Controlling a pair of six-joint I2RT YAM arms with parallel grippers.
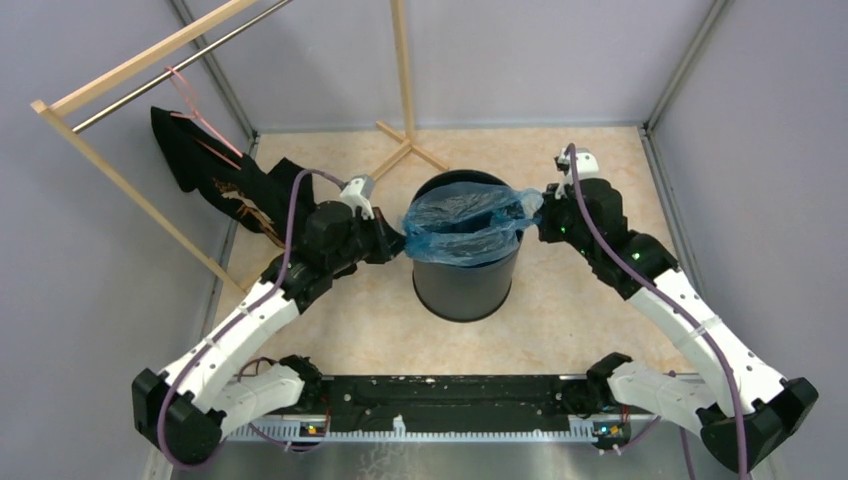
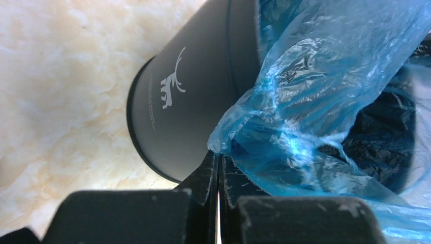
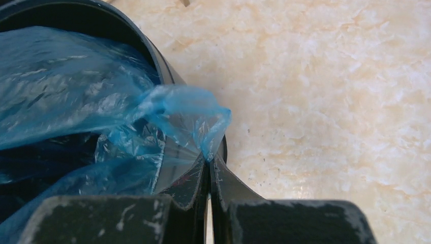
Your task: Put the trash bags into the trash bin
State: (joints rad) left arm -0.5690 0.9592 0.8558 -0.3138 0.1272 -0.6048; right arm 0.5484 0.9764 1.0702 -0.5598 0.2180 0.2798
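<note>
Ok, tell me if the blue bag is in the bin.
Partly in: the trash bag sags into the trash bin, its two corners held outside the rim.

Plain grey-lilac walls (image 1: 500,60) closed in a table (image 1: 560,330) topped in cream marbled stone. A pale wooden rack (image 1: 403,70) stood across its far left corner, a black garment (image 1: 185,150) draped on it under even light.

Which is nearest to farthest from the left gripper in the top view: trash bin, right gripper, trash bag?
1. Trash bag: pinched in the left gripper.
2. Trash bin: rim just right of it.
3. Right gripper: across the bin, pinching the bag's other edge.
</note>
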